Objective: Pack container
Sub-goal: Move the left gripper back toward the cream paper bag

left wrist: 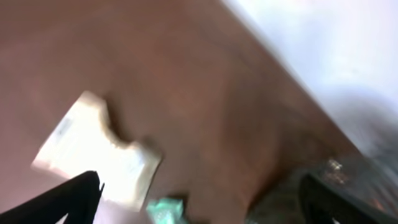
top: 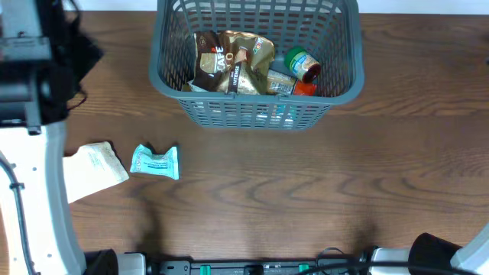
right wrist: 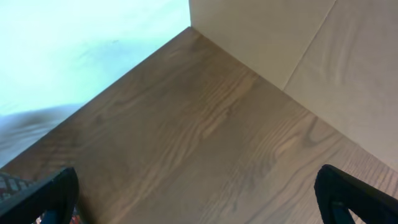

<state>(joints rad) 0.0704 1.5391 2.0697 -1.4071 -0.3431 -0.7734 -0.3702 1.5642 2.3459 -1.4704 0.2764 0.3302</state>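
Note:
The dark grey lattice basket [top: 256,57] stands at the back middle of the table. It holds a brown and gold snack bag [top: 229,61], a green-lidded jar [top: 302,63] and other packets. On the table at the left lie a cream packet [top: 95,169] and a small teal packet [top: 156,162]. In the blurred left wrist view the cream packet [left wrist: 96,149] and a bit of the teal packet [left wrist: 166,210] show below my open, empty left gripper [left wrist: 205,205]. My right gripper [right wrist: 199,199] is open and empty above bare wood.
The left arm's white body [top: 30,191] covers the table's left edge. The right arm [top: 451,256] sits at the front right corner. A light wall panel [right wrist: 298,56] shows in the right wrist view. A dark mesh corner [left wrist: 348,180] shows in the left wrist view.

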